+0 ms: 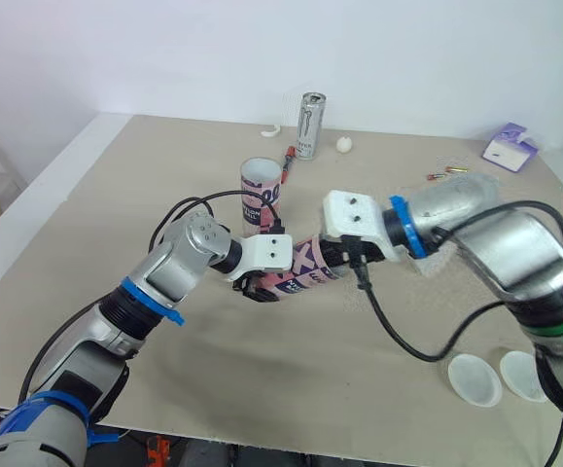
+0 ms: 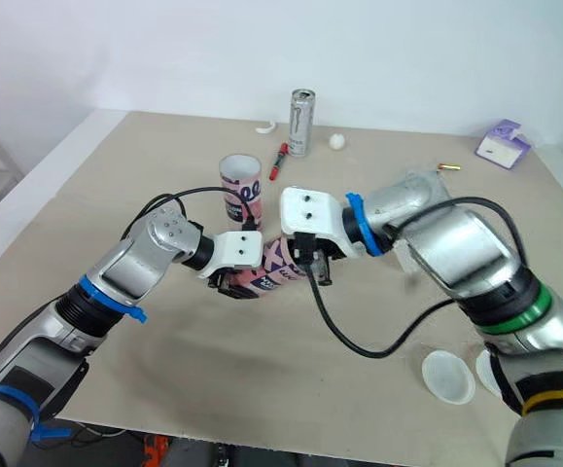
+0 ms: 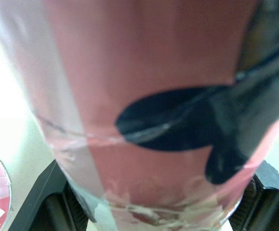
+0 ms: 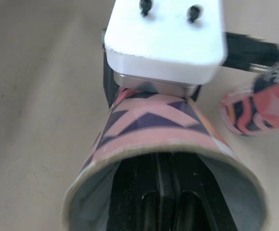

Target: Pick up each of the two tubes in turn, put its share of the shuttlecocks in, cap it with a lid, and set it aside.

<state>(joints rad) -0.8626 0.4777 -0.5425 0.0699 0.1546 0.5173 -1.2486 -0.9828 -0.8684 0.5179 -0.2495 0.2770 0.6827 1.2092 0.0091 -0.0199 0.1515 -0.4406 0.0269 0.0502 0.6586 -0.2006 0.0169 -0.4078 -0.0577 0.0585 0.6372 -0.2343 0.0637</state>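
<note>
Tube (image 1: 302, 271) is off the table and roughly level, clamped across its body by the left gripper (image 1: 260, 285) near the end away from the mouth. In the left wrist view its black fingers (image 3: 45, 202) press on either side of the tube, so the grasp looks firm.

Judged reason: the sideways hold points the open mouth at the right arm for loading. The right gripper (image 1: 341, 255) sits at that mouth and reaches inside, as the right wrist view shows. Whether it grips anything in there cannot be told. The likely step is seating a shuttlecock in the first tube, but the count inside is hidden.

Tube look:
- Card body, pink with dark purple triangles and pale bands.
- Pale rim and greyish lining.
- Label scuffed and torn at the edge by the left fingers.
- Seems stiff and light, and should not crush under this grip.

Second tube (image 1: 260, 191) stands upright with its mouth up, just beyond the left gripper and not touching it. It is probably parked for its turn. Lids (image 1: 474, 379) lie flat on the table, well back from the right gripper and down by that arm's elbow side. Neither tube is capped, so the task is at an early stage. Can (image 1: 310, 125) stands farther out beyond both grippers and is not part of the task.
</note>
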